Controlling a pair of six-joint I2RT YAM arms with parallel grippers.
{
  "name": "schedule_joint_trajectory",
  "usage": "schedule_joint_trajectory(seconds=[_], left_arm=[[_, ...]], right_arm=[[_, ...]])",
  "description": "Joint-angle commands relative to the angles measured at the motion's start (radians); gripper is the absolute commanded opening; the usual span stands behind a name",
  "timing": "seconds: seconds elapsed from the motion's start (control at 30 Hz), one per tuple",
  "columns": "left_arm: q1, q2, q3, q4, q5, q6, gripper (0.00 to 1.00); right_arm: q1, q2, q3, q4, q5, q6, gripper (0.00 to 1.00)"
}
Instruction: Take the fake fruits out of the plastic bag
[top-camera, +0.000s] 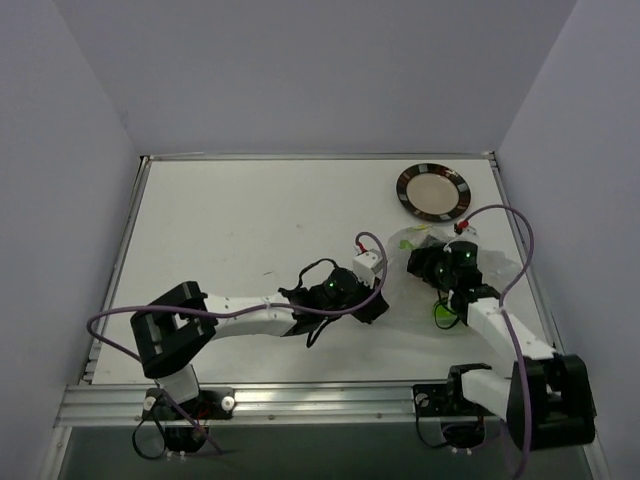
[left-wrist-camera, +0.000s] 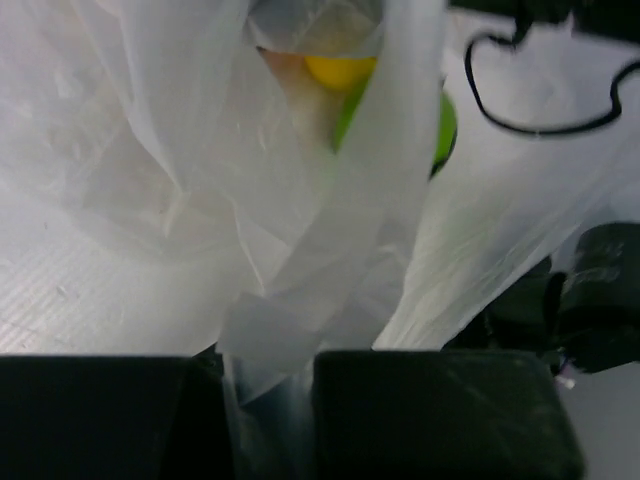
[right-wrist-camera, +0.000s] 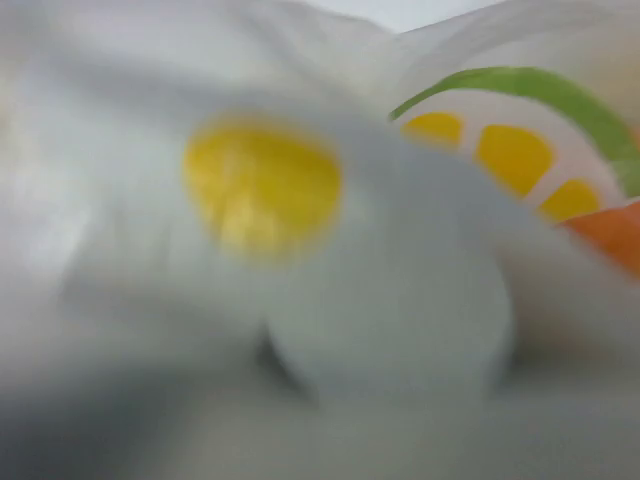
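Note:
The plastic bag (top-camera: 408, 242) lies wrinkled at the table's right, between the two arms. My left gripper (left-wrist-camera: 268, 400) is shut on a twisted strip of its film (left-wrist-camera: 330, 250). Through the film in the left wrist view I see a yellow fruit (left-wrist-camera: 340, 70) and a bright green fruit (left-wrist-camera: 440, 125). My right gripper (top-camera: 425, 262) is pressed into the bag from the right. Its wrist view is blurred film, with its fingers hidden. Printed on the bag are a yellow patch (right-wrist-camera: 262, 185), a green-rimmed yellow piece (right-wrist-camera: 520, 150) and an orange one (right-wrist-camera: 610, 235). A green fruit (top-camera: 443, 315) shows beside the right arm.
A round dark-rimmed plate (top-camera: 433, 192) sits at the back right, just beyond the bag. Grey walls close in the table on three sides. A black cable (left-wrist-camera: 540, 120) loops over the film near the right arm.

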Motion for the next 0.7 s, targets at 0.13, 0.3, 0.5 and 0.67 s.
schedule_joint_trajectory(seconds=[0.13,0.3,0.5,0.67], left_arm=[[0.024,-0.066,0.055,0.138,-0.062,-0.082,0.02],[0.044,-0.015,0.093,0.154,-0.081,-0.131,0.02],[0.092,0.052,0.131,0.201,-0.057,-0.185,0.02],[0.093,0.066,0.118,0.238,-0.060,-0.189,0.02]], right_arm=[[0.112,-0.336,0.026,-0.277,-0.031,0.020,0.23],[0.189,-0.430,0.055,-0.320,0.020,0.069,0.23],[0.236,-0.531,0.167,-0.358,0.039,0.054,0.23],[0.240,-0.571,0.271,-0.426,0.080,0.038,0.23]])
